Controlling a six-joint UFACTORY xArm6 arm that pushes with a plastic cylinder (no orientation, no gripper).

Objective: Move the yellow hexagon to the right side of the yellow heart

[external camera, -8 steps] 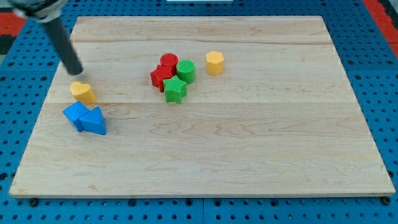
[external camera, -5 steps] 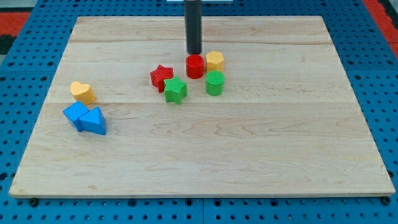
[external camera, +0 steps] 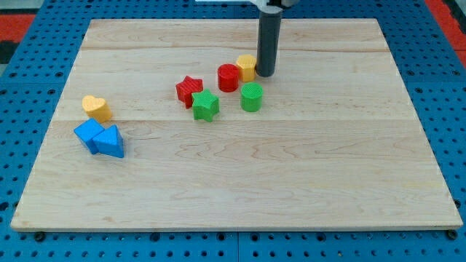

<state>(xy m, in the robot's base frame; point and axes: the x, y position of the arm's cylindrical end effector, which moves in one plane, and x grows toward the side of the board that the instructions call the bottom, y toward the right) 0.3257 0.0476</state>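
The yellow hexagon sits near the board's upper middle, touching the red cylinder on its left. My tip stands right against the hexagon's right side. The yellow heart lies far off at the view's left.
A red star and a green star lie below and left of the hexagon, and a green cylinder just below it. A blue block and a blue triangle sit below the heart. The wooden board rests on a blue pegboard.
My tip went from the far left to above the red cylinder, then to the hexagon's right. The red and green cylinders moved right out of the cluster. The hexagon shifted slightly left.
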